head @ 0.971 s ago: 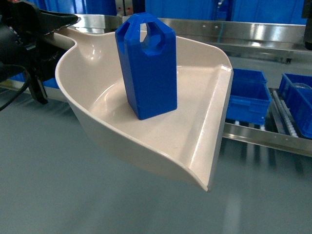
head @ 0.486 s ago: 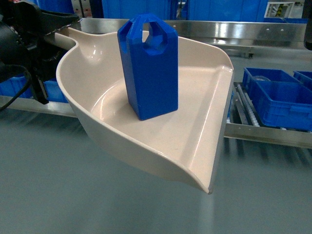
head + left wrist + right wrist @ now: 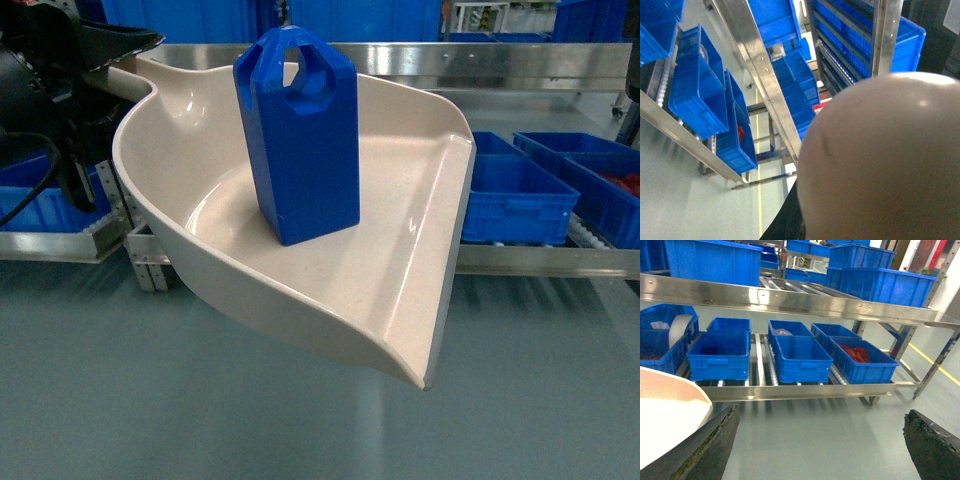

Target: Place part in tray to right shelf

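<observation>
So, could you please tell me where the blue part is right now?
In the head view the blue part stands upright inside the cream tray, left of centre, with the shelf's blue crates behind.

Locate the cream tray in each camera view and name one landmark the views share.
Head: the tray fills the centre, carrying the blue part.
Left wrist: its rounded cream underside fills the lower right.
Right wrist: only an edge at lower left.
Shared landmark: the steel shelf rail.
</observation>
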Robot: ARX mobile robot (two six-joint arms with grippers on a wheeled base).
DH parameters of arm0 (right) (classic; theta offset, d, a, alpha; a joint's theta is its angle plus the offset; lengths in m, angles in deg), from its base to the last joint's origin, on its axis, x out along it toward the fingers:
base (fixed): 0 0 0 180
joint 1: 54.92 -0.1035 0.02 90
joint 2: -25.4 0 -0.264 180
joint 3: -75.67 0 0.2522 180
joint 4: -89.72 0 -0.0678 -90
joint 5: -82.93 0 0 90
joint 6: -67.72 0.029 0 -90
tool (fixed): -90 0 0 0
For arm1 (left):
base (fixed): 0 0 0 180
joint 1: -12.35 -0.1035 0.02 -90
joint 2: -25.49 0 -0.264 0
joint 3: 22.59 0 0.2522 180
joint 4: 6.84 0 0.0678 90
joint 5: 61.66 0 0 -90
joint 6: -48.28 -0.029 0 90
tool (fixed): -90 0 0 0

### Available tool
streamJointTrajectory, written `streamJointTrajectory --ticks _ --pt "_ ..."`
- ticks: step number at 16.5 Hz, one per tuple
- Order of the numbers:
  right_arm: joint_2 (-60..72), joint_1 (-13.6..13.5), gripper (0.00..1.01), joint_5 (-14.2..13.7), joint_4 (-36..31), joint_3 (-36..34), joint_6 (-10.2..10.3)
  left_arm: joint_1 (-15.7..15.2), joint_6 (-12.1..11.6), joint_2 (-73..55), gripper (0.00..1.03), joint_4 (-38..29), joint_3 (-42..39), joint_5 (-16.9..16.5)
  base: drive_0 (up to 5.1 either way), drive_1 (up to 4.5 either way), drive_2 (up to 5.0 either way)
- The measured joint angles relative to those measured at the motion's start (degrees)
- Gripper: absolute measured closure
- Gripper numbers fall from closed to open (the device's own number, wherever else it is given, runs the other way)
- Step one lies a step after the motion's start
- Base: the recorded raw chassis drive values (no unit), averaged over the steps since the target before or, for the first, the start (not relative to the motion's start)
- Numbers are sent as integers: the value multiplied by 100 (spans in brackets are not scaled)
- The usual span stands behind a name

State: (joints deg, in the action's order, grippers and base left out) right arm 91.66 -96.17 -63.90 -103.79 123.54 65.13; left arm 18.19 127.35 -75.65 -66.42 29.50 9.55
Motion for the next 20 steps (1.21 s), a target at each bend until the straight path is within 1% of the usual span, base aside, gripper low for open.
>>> streamJointTrajectory --ticks 3,5,8,20 --pt "0 0 3 -2 0 0 0 0 0 0 90 0 0 -7 -95 -95 -95" --pt "-4 0 3 -13 0 0 0 55 2 0 90 -2 0 -35 0 0 0" --pt "-4 0 3 -13 0 0 0 -9 0 0 90 -2 0 7 0 0 0" --pt "-4 0 3 -13 -15 0 0 7 2 0 90 -24 0 -7 0 0 0"
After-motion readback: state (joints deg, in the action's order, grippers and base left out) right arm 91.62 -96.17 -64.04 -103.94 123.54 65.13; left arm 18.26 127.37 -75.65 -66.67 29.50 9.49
